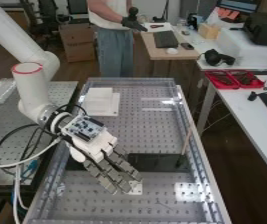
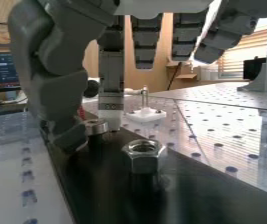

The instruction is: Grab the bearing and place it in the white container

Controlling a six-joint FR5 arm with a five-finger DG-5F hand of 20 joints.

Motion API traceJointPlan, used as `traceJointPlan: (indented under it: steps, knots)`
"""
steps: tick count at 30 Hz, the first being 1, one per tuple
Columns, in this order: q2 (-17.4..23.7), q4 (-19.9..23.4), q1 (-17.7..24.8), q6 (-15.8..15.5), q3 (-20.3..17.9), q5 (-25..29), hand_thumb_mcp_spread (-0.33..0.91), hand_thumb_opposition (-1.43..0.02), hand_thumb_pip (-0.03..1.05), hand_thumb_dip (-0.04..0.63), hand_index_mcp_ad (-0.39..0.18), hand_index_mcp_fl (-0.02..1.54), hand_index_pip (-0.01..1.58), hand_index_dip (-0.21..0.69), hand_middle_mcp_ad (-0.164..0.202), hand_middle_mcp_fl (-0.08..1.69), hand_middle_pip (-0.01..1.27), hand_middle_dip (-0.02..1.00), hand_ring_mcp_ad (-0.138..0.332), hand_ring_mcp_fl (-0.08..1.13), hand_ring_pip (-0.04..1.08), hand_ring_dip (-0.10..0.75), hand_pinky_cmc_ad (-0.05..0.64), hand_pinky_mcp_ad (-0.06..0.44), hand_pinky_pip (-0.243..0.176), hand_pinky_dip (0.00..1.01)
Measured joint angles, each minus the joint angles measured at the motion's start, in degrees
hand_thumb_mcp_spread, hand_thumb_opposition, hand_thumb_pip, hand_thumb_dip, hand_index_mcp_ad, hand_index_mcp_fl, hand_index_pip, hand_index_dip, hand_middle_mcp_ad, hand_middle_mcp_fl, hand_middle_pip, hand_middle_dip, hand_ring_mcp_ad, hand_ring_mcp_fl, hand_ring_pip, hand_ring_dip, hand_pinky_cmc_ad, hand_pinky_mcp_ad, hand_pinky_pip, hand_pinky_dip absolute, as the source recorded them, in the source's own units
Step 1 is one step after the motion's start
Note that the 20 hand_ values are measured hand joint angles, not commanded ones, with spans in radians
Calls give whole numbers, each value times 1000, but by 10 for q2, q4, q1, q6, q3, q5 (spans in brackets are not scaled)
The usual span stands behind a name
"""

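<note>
Bearing (image 2: pixel 97 129) and hex nut (image 2: pixel 145 164) are shiny metal; the black plate (image 2: pixel 97 185) looks glossy (almost mirror-like).

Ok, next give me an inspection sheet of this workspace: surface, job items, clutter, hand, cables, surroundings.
Surface: perforated bench, black strip across it.
Job's things: bearing at the strip; white item beyond it, likely the container.
Clutter: hex nut on the strip; white base with upright metal pins; thin stick.
Hand: low over the strip, at the bearing; grip unclear.
Cables: white cable beside the arm.
Surroundings: red trays on a side table.
</note>
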Motion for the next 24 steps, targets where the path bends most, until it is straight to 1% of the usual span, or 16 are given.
traceJointPlan:
  steps: [1,3,4,6,7,10,17,18,20,23,24]
  knots:
    - [0,0,0,0,0,0,515,-813,456,283,-54,337,1230,379,58,66,138,140,164,5,89,-7,314,147,-106,138]
    - [0,3,0,-1,-1,0,515,-813,454,283,-54,351,1229,379,61,93,138,140,164,5,89,-7,312,147,-89,140]
    - [0,3,1,-2,-1,1,508,-817,454,283,-54,353,1234,379,61,89,138,138,164,5,89,-7,312,147,-89,140]
    - [0,5,1,-3,-1,1,550,-824,454,283,-51,363,1237,374,61,87,138,140,164,7,89,-7,312,150,-89,140]
    - [0,8,1,-5,-2,1,552,-840,452,283,-37,379,1230,365,61,87,138,140,164,7,89,-7,312,150,-89,140]
    - [0,16,1,-9,-4,1,553,-871,450,281,-37,394,1257,365,61,122,138,140,166,3,89,-7,312,150,-91,140]
    - [-1,12,1,-5,-2,3,559,-850,447,284,-35,408,1253,361,59,138,138,140,176,16,101,-7,312,145,-91,136]
    - [-1,11,1,-5,-2,2,564,-855,440,281,-35,408,1258,361,63,138,138,140,176,16,101,-7,312,148,-75,138]
    - [-2,11,0,-2,-2,2,562,-840,436,281,-35,408,1255,346,63,138,138,140,175,16,99,-7,312,148,-75,140]
    - [-2,10,0,-1,-2,1,562,-836,435,284,-35,412,1257,346,59,138,138,140,175,16,99,-7,312,148,-75,143]
    - [-2,10,0,0,-2,1,579,-836,433,284,-35,412,1255,346,59,138,138,140,175,16,99,-7,312,148,-75,143]
